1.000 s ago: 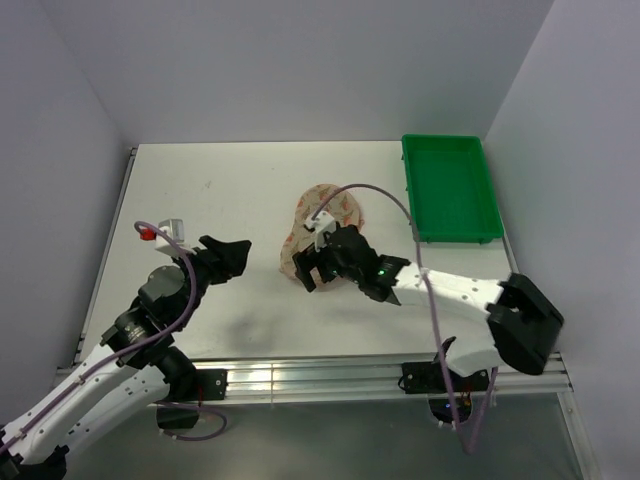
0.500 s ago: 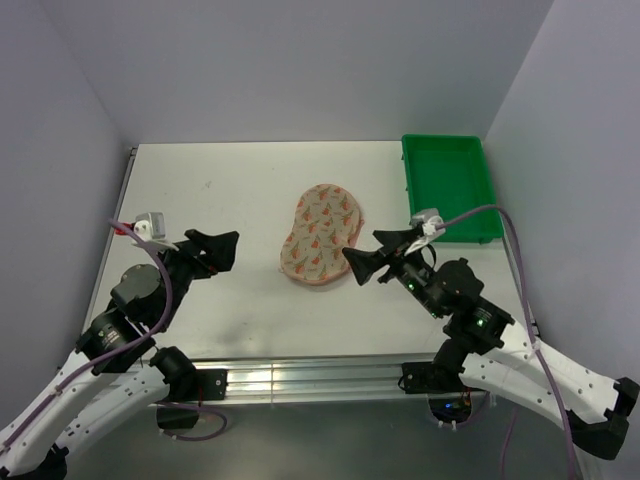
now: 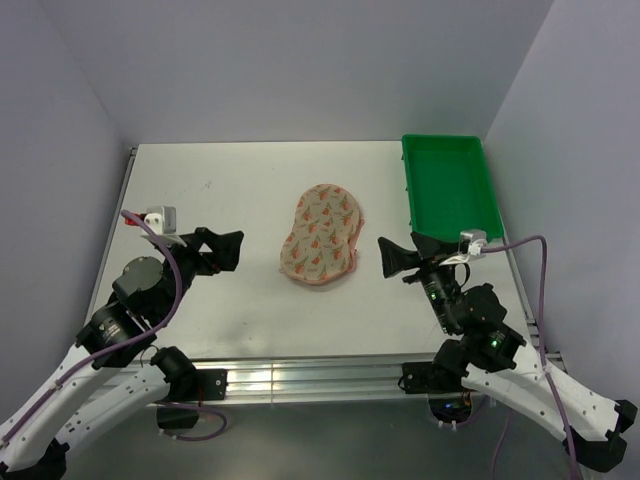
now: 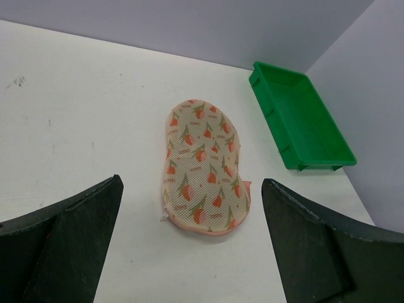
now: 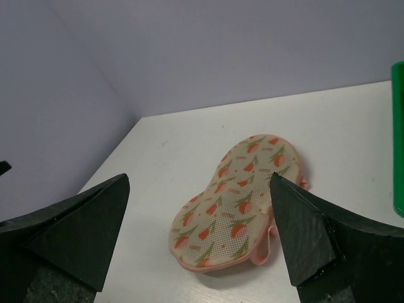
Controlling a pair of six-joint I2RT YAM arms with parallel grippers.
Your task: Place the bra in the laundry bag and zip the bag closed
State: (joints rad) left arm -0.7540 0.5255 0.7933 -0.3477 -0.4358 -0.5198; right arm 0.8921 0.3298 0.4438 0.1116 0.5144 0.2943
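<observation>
Green tray (image 3: 450, 188) near laundry bag (image 3: 322, 233)

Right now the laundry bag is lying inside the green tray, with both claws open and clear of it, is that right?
No. The laundry bag lies on the white table, beside the green tray, not inside it; the top view shows this. The left claw and right claw are open and clear of it.
</observation>
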